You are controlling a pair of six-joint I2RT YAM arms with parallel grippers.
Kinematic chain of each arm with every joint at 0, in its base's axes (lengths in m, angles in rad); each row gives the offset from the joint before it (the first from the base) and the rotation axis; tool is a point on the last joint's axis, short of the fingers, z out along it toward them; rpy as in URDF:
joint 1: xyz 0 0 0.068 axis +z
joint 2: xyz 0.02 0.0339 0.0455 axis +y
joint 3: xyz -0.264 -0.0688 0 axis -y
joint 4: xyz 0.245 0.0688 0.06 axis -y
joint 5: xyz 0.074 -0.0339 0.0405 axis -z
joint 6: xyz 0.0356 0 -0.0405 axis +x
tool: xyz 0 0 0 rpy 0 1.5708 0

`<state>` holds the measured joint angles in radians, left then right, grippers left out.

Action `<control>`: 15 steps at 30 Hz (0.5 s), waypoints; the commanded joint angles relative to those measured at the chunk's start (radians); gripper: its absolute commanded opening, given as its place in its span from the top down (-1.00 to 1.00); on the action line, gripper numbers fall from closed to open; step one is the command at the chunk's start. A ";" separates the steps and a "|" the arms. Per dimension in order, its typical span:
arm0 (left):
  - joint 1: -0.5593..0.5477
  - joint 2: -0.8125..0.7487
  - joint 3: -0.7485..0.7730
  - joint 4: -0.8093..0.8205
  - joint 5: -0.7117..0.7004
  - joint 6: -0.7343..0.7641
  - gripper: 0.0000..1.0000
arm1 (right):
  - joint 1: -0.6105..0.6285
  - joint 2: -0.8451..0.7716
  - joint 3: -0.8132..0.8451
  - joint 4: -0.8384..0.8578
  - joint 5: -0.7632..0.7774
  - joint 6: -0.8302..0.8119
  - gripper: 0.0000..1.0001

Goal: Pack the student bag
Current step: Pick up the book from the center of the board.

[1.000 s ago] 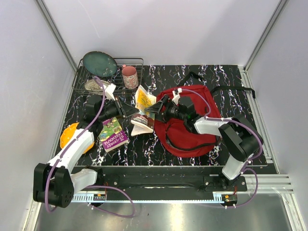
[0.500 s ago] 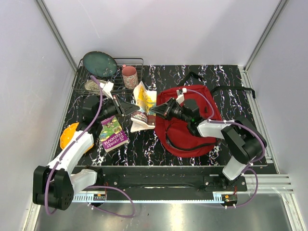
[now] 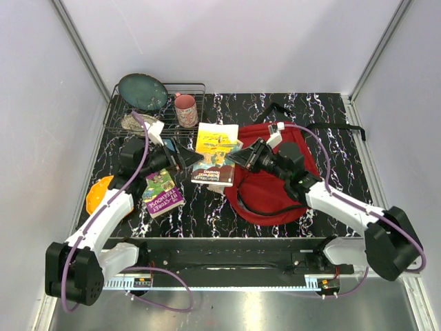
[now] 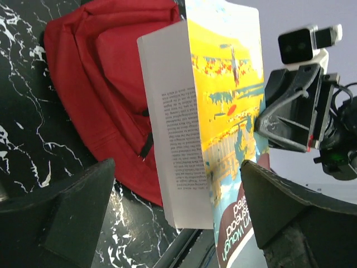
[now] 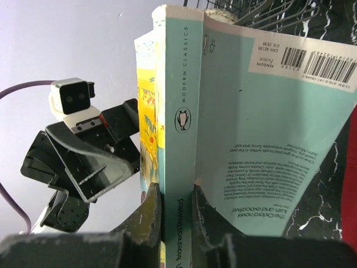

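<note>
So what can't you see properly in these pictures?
Student bag: top view, the right arm lies across it, so open or zipped cannot be told.
Orange thing: top view, half under the left arm; unclear what it is.
Grey lump in the wire rack: top view, too small, with a cable over it.
Yellow book: left wrist view, the left claw hides part of its cover words.

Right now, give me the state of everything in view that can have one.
left claw: open, yellow book between its jaws.
right claw: shut on the yellow book at its spine.
yellow book: held up, covers slightly fanned.
student bag: lying flat; zip state unclear.
purple book: closed, flat on the table.
pink mug: upright on the rack.
</note>
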<state>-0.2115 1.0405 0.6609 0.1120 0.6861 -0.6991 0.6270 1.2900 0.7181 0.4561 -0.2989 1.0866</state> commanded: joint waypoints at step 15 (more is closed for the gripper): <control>-0.181 0.282 0.002 0.574 0.007 -0.301 -0.98 | -0.009 -0.339 -0.101 -0.430 0.328 -0.054 1.00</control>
<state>-0.3344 1.2819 0.6399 0.5362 0.6899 -0.9634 0.6285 1.0668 0.6395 0.1646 -0.1806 1.0489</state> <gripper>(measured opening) 0.988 0.218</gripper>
